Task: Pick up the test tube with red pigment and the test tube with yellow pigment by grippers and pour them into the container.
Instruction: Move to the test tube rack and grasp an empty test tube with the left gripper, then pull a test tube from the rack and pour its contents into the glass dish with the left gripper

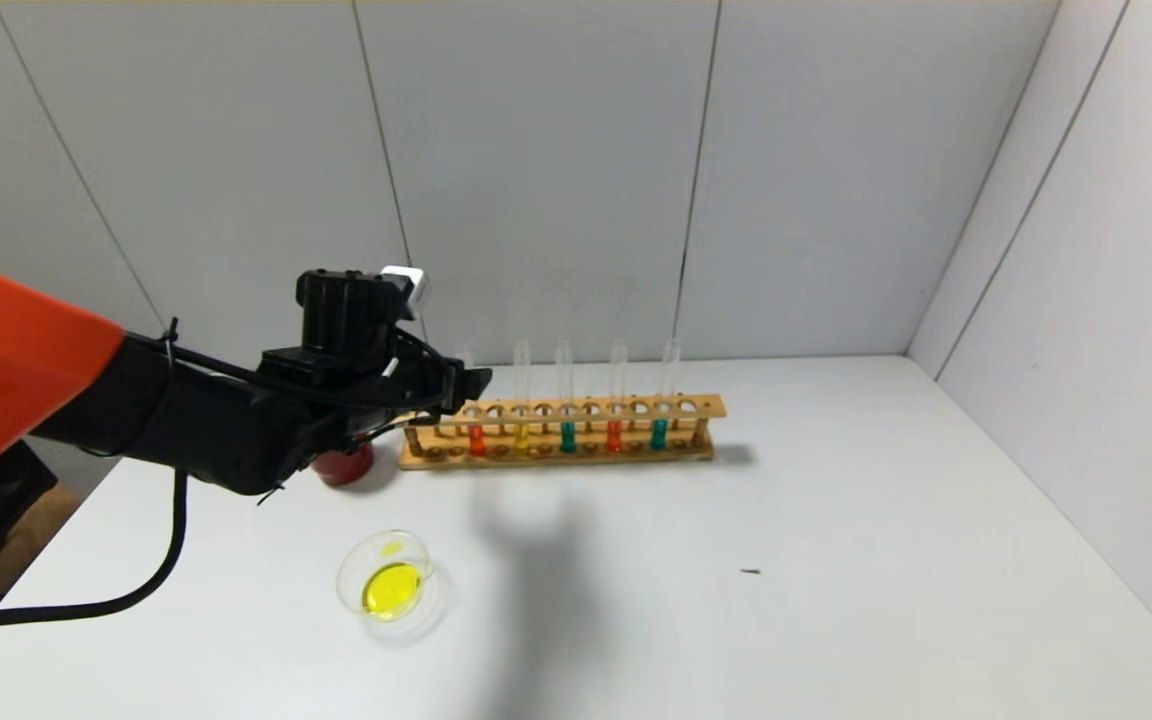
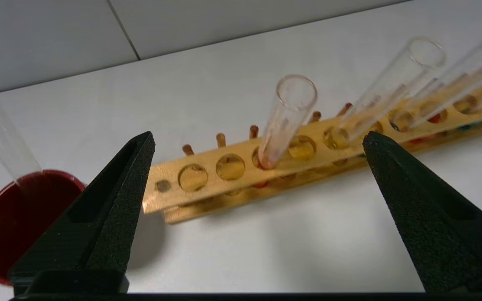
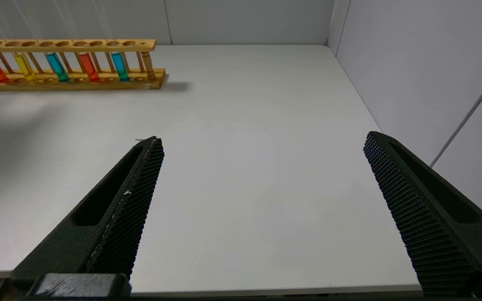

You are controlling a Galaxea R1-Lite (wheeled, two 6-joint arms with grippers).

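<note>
1. Spreading its jaws wide and holding nothing, our left gripper point(image 2: 257, 140) hovers above the left end of the wooden rack point(image 1: 561, 432).
2. We see a test tube with red pigment point(image 2: 285, 121) upright in the rack between the open fingers, untouched.
3. Next along the row stands a test tube with yellow pigment point(image 1: 521, 400), then teal, red and teal tubes.
4. Beside the rack's left end sits a dark red cup point(image 2: 19, 217) with an empty tube leaning in it.
5. We find the container point(image 1: 391, 585) nearer us on the white table point(image 1: 836, 560), holding yellow liquid.
6. Our right gripper point(image 3: 262, 144) waits well apart, also wide open and empty.
</note>
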